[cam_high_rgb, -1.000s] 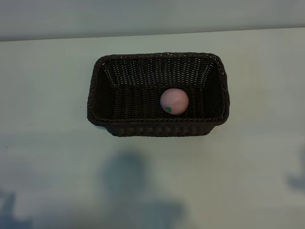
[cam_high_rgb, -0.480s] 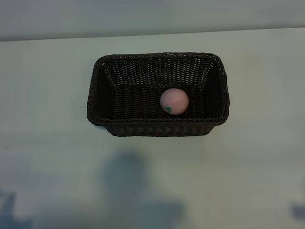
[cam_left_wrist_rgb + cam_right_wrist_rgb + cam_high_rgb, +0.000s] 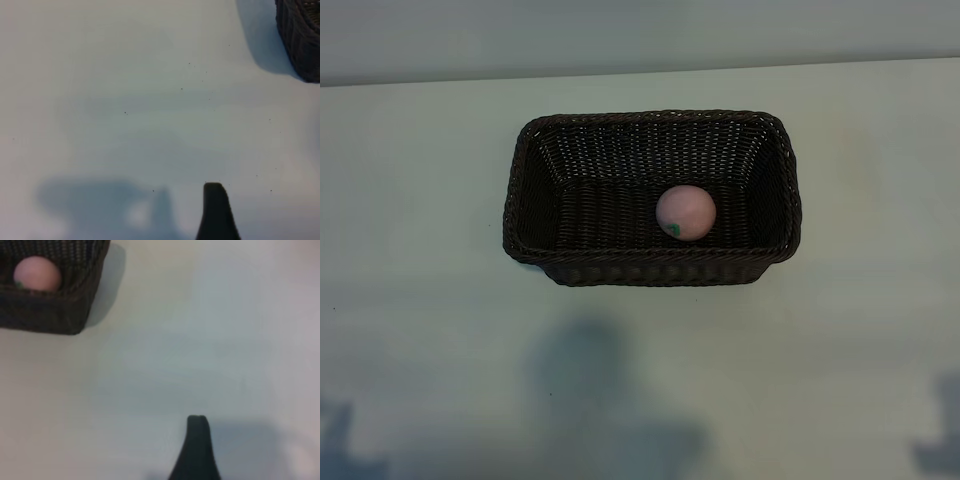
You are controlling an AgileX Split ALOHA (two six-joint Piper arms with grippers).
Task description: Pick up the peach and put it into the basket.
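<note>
The pale-pink peach (image 3: 686,212) lies inside the dark-brown wicker basket (image 3: 650,268), right of its middle, with its green mark facing the near wall. Neither arm shows in the exterior view. In the right wrist view the basket's corner (image 3: 55,315) and the peach (image 3: 36,274) sit far from my right gripper (image 3: 165,470). Only one dark finger (image 3: 197,450) of it shows, over bare table, with nothing held. My left gripper (image 3: 161,225) likewise shows one finger (image 3: 216,215) over bare table, and a basket corner (image 3: 300,40) lies far off.
The pale table (image 3: 420,300) spreads wide to the left, right and front of the basket. Soft shadows (image 3: 600,400) fall on its near part, and its far edge (image 3: 640,72) runs behind the basket.
The peach and basket have not moved. The shadow at the near right edge of the exterior view has slid toward the near edge.
</note>
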